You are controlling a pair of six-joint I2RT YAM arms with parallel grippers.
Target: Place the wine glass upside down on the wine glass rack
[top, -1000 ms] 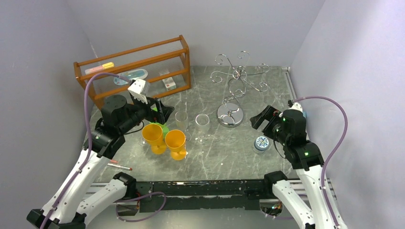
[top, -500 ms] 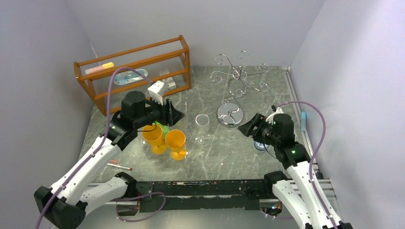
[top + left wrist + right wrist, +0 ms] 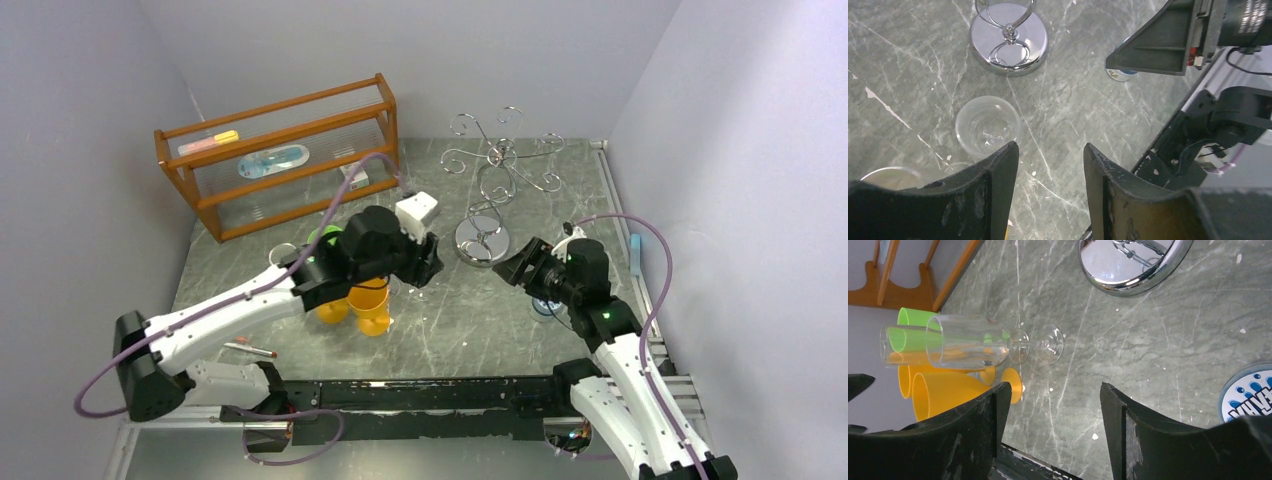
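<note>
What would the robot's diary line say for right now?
left gripper: open, above upright wine glass | right gripper: open, empty | wine glass rack: no glass hung | step: not yet grasped

Bright even light; glare on the wine glass rack [image 3: 1009, 45].

Lab test cell, plain lilac walls [image 3: 420, 50], marble-look tabletop [image 3: 460, 320], rail-mounted arms [image 3: 640, 375]

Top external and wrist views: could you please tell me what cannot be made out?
Top external: the left arm hides most of the clear wine glasses.
Left wrist: the top edge cuts off the wine glass rack above its base.
Right wrist: the right edge cuts the patterned lid.
</note>
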